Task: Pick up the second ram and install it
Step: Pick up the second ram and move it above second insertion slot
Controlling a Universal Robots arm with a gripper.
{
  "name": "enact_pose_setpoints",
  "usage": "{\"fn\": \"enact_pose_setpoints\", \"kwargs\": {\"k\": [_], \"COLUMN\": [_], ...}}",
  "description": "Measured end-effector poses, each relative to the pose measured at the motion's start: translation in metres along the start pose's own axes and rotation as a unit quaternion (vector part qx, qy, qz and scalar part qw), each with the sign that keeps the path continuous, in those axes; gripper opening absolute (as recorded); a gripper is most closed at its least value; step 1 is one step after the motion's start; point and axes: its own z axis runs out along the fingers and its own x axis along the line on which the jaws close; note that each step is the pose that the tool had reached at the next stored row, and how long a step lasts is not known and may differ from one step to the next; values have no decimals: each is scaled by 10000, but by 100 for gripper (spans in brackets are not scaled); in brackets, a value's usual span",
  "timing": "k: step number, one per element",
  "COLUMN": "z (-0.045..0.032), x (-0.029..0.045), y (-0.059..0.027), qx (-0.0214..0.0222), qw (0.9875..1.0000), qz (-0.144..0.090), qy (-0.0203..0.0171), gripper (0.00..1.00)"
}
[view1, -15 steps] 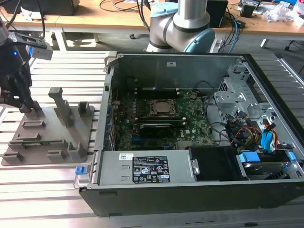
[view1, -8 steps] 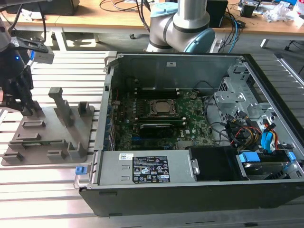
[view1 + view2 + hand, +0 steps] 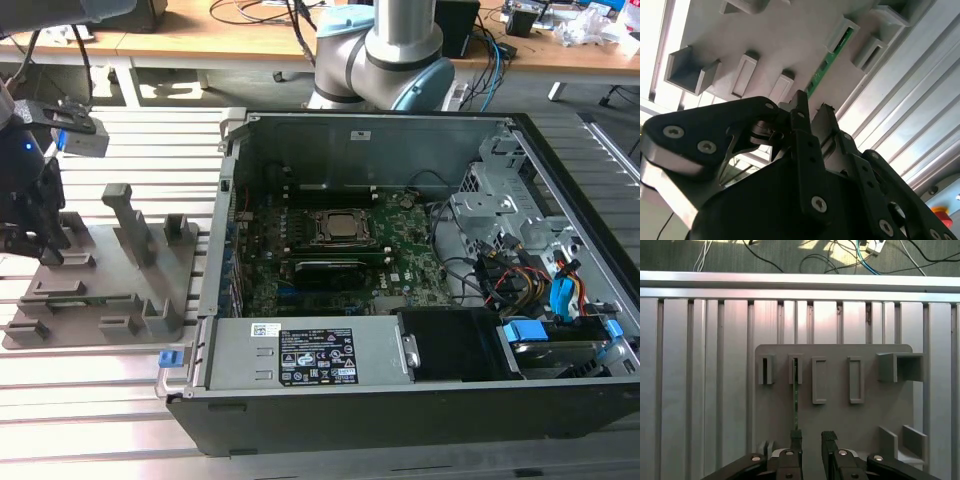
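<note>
The black gripper [image 3: 812, 437], jaws slightly apart and empty, hovers over the grey plastic holder tray [image 3: 867, 420]. The thin green ram stick [image 3: 795, 402] stands ahead of one jaw, so the gap needs centring on it.

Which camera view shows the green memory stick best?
The second wrist view: the memory stick shows its green face. The first wrist view shows it edge-on as a thin line; the exterior view, too small to tell.
</note>
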Motion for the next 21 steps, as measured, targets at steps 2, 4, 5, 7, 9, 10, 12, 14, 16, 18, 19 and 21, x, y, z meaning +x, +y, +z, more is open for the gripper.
{"fn": "enact_pose_setpoints", "kwargs": {"k": [2, 4, 5, 7, 9, 10, 12, 14, 16, 18, 19, 21], "z": [15, 31, 47, 73, 95, 101, 125, 141, 155, 182, 200, 217], "x": [21, 32, 40, 48, 54, 56, 64, 69, 73, 84, 93, 102], "y": [0, -1, 0, -1, -2, -2, -3, -3, -4, -5, -5, -6], "qx": [0, 0, -1, -1, 0, 0, 0, 0, 0, -1, -1, 0], "qw": [10000, 10000, 10000, 10000, 10000, 10000, 10000, 10000, 10000, 10000, 10000, 10000], "qz": [0, 0, 0, 0, 0, 0, 0, 0, 0, -1, 0, -1], "qy": [0, 0, 1, 1, 0, 1, 0, 0, 0, 1, 1, 0], "gripper": [30, 30, 30, 30, 30, 30, 30, 30, 30, 30, 30, 30]}}
